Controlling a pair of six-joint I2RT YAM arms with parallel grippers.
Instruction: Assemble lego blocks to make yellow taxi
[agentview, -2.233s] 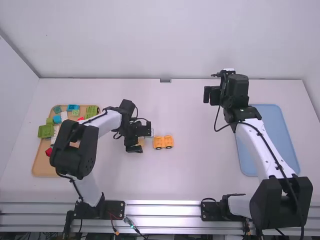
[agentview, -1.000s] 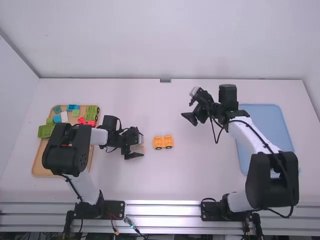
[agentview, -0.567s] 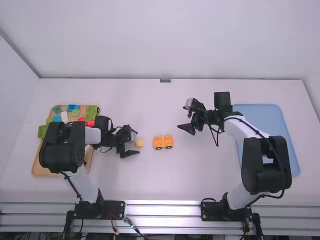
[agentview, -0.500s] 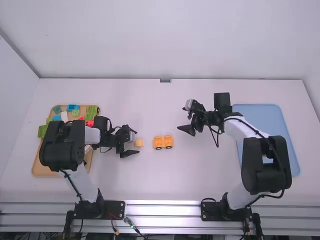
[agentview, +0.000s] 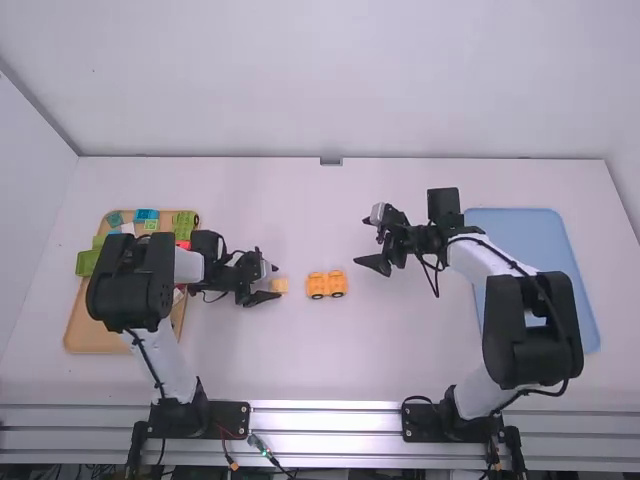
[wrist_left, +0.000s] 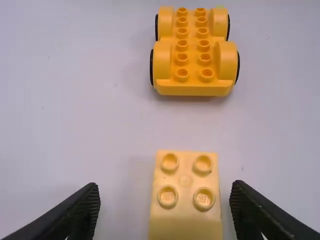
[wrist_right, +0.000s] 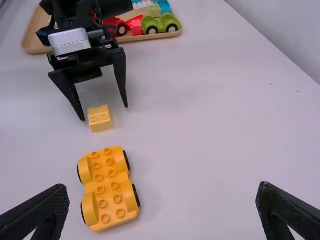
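Block (wrist_left: 185, 220), small and yellow, lies on the white table (agentview: 330, 365) with its four studs upward, and we see it between the fingers of the left gripper (agentview: 270, 274). These fingers are wide open, one on each side of the block; in the left wrist view we observe a gap at both sides, so nothing is held.

Near the block, but apart from it, stands the yellow car base (wrist_left: 194, 62) on its black wheels, with two rows of studs on the top. In the high view we find it to the right of the block, between the two grippers.

The right gripper (agentview: 362, 240) is over the table, beyond the car base on the right. Its fingers are also widely apart and hold nothing.

At the left we see the wooden tray (agentview: 85, 338), partly under the left arm, with the green car (wrist_right: 160, 24) and other coloured pieces. At the right lies the blue tray (agentview: 545, 235), partly behind the right arm.
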